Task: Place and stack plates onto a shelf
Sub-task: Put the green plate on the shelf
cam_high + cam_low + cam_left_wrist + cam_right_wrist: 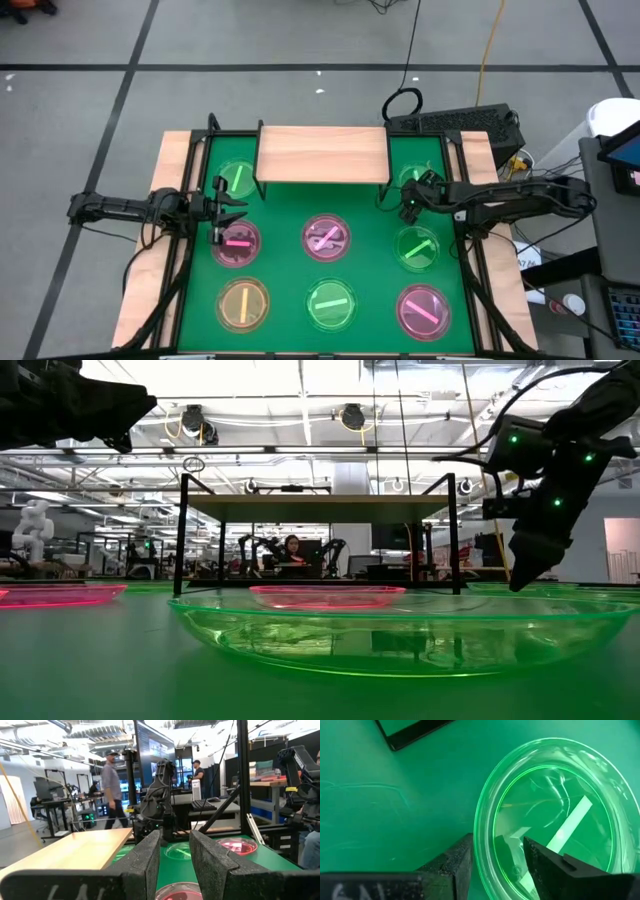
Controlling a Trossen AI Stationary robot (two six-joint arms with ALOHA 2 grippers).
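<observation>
Bare shelf (322, 152) top, plates (327, 238) below

Your high view looked straight down on the whole tabletop (380, 205). Your low view sat level, close behind a green plate (400, 630). Both, with the left wrist view, shared the shelf (322, 153). Your right wrist view faced down, close.

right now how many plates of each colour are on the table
green plates: 4
pink plates: 3
yellow-orange plate: 1
total: 8, all on the green mat, none on the shelf
</observation>
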